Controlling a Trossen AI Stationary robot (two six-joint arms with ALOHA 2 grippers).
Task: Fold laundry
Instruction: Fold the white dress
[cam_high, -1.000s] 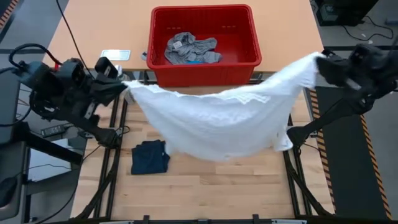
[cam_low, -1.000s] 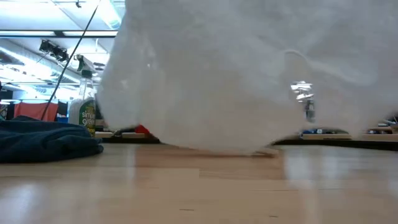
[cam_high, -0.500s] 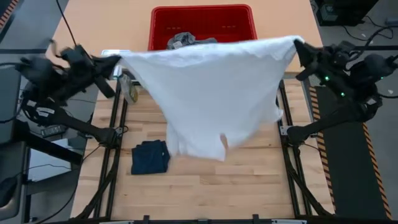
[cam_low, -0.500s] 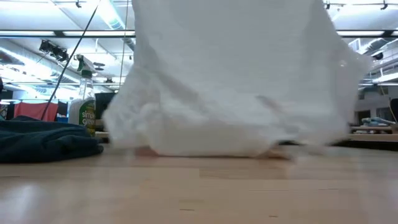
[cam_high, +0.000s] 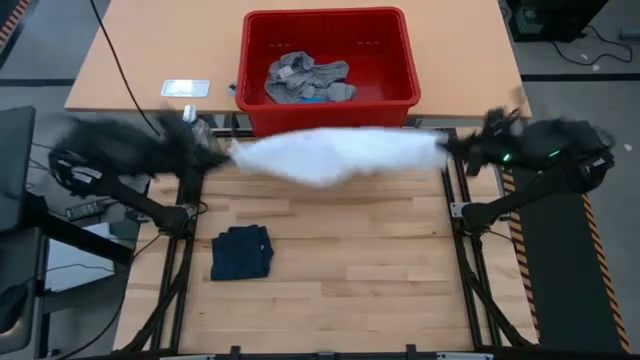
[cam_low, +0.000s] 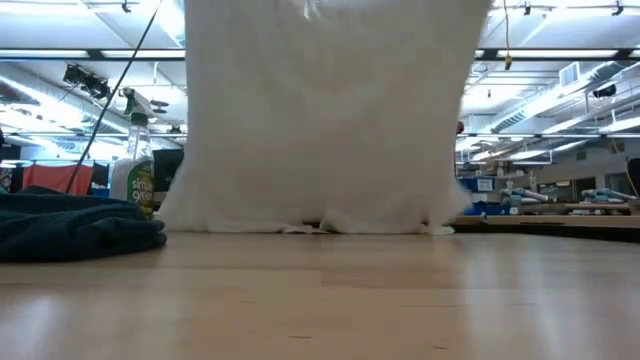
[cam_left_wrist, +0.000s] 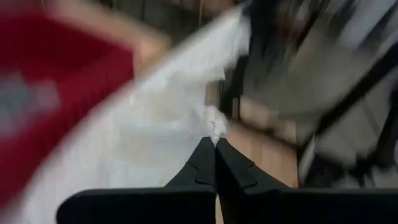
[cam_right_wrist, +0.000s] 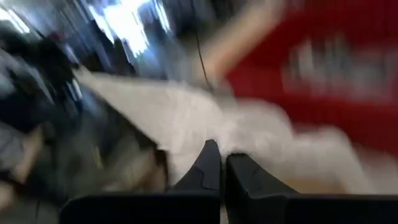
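Spreading step: my left gripper (cam_high: 222, 157) and right gripper (cam_high: 447, 147) pinch white garment (cam_high: 335, 155) corners, stretched taut; next, lay flat.

Motion blur smears both arms in the high view. The white garment (cam_low: 325, 110) runs off the low view's top edge, hiding the red basket (cam_high: 325, 70) behind it.

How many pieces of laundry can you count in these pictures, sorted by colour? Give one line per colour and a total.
White: 1, the white garment stretched between the left gripper and right gripper.
Dark navy: 1, the navy garment on the table.
Heather grey: 1, the grey garment in the red basket.
Total: 3; a small blue patch beside the grey one is unclear.
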